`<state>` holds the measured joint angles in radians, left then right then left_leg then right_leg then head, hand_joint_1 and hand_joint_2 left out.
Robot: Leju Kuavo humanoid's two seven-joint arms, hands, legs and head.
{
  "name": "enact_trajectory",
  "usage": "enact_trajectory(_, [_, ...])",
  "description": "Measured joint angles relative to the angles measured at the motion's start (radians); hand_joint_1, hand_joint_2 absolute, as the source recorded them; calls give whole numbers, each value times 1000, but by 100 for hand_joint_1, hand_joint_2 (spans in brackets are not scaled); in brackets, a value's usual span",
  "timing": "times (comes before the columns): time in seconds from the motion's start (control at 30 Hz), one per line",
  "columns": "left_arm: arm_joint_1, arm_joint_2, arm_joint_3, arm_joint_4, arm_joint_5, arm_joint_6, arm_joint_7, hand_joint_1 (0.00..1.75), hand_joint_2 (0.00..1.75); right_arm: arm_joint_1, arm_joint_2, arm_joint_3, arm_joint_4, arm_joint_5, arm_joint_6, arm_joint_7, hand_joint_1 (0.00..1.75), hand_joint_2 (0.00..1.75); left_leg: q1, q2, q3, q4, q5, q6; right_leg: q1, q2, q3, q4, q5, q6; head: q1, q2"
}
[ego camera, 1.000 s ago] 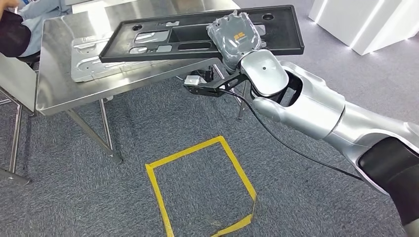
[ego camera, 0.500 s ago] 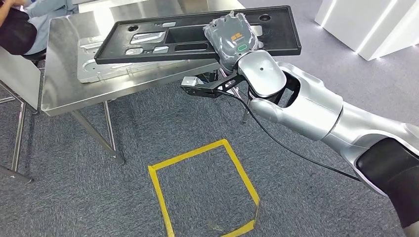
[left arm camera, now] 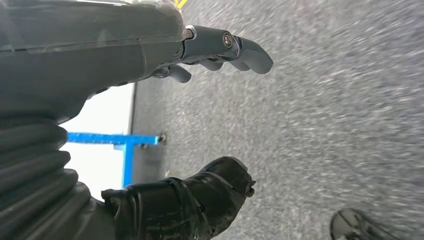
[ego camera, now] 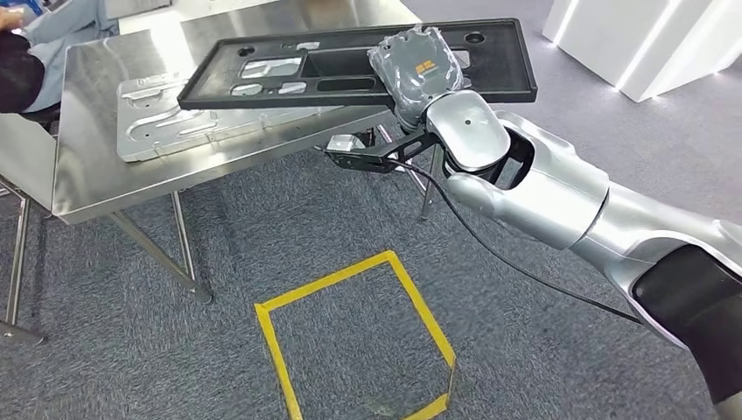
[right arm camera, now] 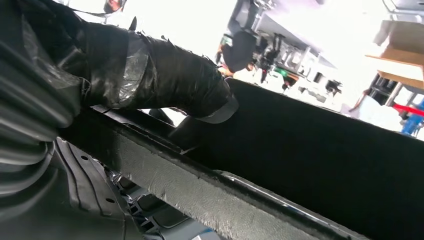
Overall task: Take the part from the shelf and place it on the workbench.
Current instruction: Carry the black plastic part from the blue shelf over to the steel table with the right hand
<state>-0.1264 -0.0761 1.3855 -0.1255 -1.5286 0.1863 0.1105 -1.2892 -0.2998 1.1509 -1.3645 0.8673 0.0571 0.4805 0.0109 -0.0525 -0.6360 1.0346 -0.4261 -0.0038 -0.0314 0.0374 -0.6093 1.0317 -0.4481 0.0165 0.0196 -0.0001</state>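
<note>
My right hand [ego camera: 416, 72] grips the near edge of a long black plastic part [ego camera: 332, 66] and holds it flat above the steel workbench [ego camera: 96, 175], its right end past the bench's corner. In the right wrist view the thumb [right arm camera: 165, 80] lies over the black part [right arm camera: 325, 165], pressing on its rim. A silver stamped metal panel [ego camera: 153, 127] lies on the bench under the black part's left end. My left hand [left arm camera: 150, 125] hangs over the carpet with its fingers apart and nothing in it.
A person sits at the far left behind the workbench [ego camera: 22, 52]. A yellow tape square [ego camera: 354, 337] marks the grey carpet in front of me. White blocks [ego camera: 647, 39] stand at the far right. The bench legs [ego camera: 179, 245] slant down near the tape.
The camera has shifted a little between frames. The black part stays in my right hand above the bench, at much the same height.
</note>
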Motion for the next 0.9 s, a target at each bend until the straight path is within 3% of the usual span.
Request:
enact_trajectory(0.07, [-3, 0, 0, 0, 0, 1, 0, 0, 175, 0, 2, 0, 1, 4, 0, -4, 175, 175, -5, 4, 11, -15, -5, 9, -3, 11, 0, -8, 3, 14, 0, 0])
enact_trajectory(0.13, [-5, 1, 0, 0, 0, 1, 0, 0, 175, 0, 2, 0, 1, 10, 0, -9, 175, 175, -2, 13, 23, -31, 0, 20, -4, 3, -3, -4, -3, 24, 1, 0])
enact_trajectory(0.2, [-4, 1, 0, 0, 1, 1, 0, 0, 175, -1, 2, 0, 1, 13, 1, -11, 175, 175, 0, 22, 34, -44, 4, 31, -1, -18, -39, 69, -42, 25, 4, 0])
enact_trajectory(0.27, [-4, 1, 0, 0, 1, 0, 0, 0, 175, 1, 3, 0, 1, 14, 2, -14, 175, 175, -3, 28, 36, -42, 1, 37, 4, -27, -108, 197, -92, 24, 5, 0])
enact_trajectory(0.3, [-4, 1, 0, 0, 1, 0, 0, 0, 175, 4, 3, 1, 2, 14, 2, -15, 175, 175, -5, 30, 36, -40, -2, 39, 5, -27, -134, 241, -99, 24, 5, 0])
enact_trajectory(0.33, [-4, 1, 0, 0, 1, 0, 0, 0, 175, 8, 4, 2, 2, 13, 3, -17, 175, 175, -6, 30, 37, -37, -5, 41, 6, -28, -144, 249, -88, 22, 5, 0])
enact_trajectory(0.37, [-4, 1, 0, 0, 1, -1, 0, 0, 175, 10, 4, 3, 3, 13, 3, -17, 175, 175, -7, 30, 37, -32, -10, 41, 6, -28, -134, 219, -61, 20, 5, 0])
enact_trajectory(0.4, [-4, 1, 0, 0, 1, -1, 0, 0, 175, 10, 3, 4, 4, 12, 3, -17, 175, 175, -8, 30, 38, -26, -15, 39, 7, -28, -107, 158, -24, 16, 6, 0])
enact_trajectory(0.47, [-2, 1, 0, 0, 1, -2, 0, 0, 175, 9, 4, 4, 4, 12, 3, -17, 175, 175, -10, 29, 35, -12, -26, 32, 11, -29, -54, 45, 18, 8, 5, 0])
enact_trajectory(0.57, [-3, 1, 0, 0, 1, -3, 1, 0, 175, 8, 6, 4, 4, 12, 3, -18, 175, 175, -12, 29, 31, -6, -33, 19, 19, -28, -34, 5, 23, -2, 4, 0])
enact_trajectory(0.67, [-2, -1, 1, 0, 1, -4, 2, 0, 175, 7, 7, 4, 6, 15, 6, -18, 175, 175, -8, 33, 21, 14, -49, 3, 13, -35, -25, -6, 27, -17, 3, 0])
enact_trajectory(0.73, [-2, -2, 1, 0, 1, -5, 2, 0, 175, 5, 10, 6, 8, 20, 8, -18, 175, 175, -4, 39, -26, 113, -97, -9, 10, -43, -17, -11, 25, -24, 0, 0])
enact_trajectory(0.8, [-3, -1, 1, 0, 1, -5, 3, 0, 175, 6, 12, 9, 10, 22, 9, -19, 175, 175, -1, 43, -94, 236, -138, -18, 10, -52, -12, -12, 21, -28, -2, 0])
enact_trajectory(0.83, [-3, 0, 1, 0, 1, -5, 3, 0, 175, 8, 14, 12, 10, 22, 10, -19, 175, 175, 0, 44, -111, 258, -133, -20, 10, -58, -10, -11, 19, -28, -2, 0])
enact_trajectory(0.87, [-2, 0, 1, 0, 1, -4, 3, 0, 175, 10, 14, 14, 11, 22, 10, -20, 175, 175, 1, 47, -109, 239, -109, -20, 9, -64, -8, -11, 17, -26, -2, 0])
enact_trajectory(0.9, [-2, 0, 1, 0, 0, -4, 3, 0, 175, 11, 15, 15, 11, 22, 10, -20, 175, 175, 1, 53, -88, 186, -72, -19, 8, -70, -4, -10, 14, -24, -2, 0])
